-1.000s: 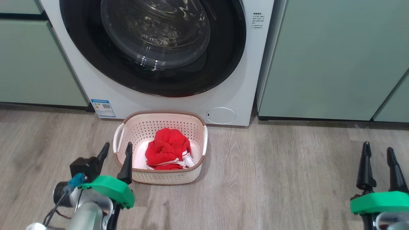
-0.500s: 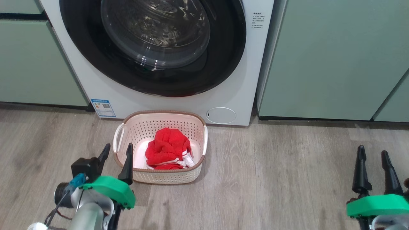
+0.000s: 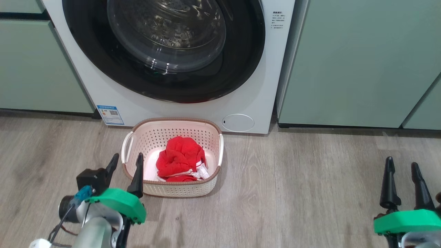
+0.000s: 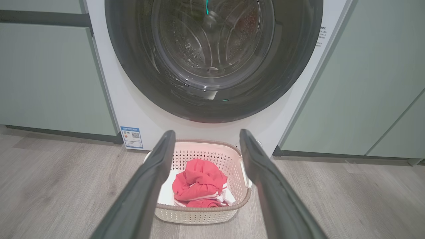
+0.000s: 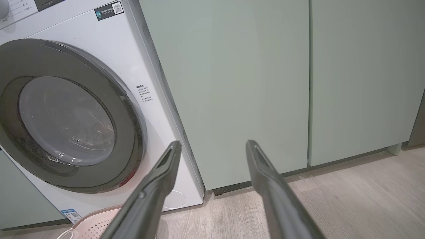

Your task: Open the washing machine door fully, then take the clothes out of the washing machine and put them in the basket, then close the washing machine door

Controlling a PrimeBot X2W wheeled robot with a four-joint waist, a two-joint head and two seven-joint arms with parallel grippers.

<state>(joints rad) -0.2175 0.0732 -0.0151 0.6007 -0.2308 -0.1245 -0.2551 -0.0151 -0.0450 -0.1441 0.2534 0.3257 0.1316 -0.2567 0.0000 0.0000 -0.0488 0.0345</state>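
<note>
The clothes (image 3: 177, 159) lie bunched in the basket (image 3: 179, 190), on the floor (image 3: 310, 179) just before the washing machine (image 3: 265, 96), its washing machine door (image 3: 86, 51) shut. Soft, light and limp, they would likely sag from any pinch; the raised fold atop the heap looks the best hold. The left jaws and right jaws stand apart, empty

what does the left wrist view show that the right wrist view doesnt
Left wrist adds: the clothes heaped inside the basket, framed by the open left tool. Right wrist adds: the dark sticker high on the washing machine, past the open right tool. Shared: washing machine, its shut washing machine door, basket rim, green cabinets, wood floor.
</note>
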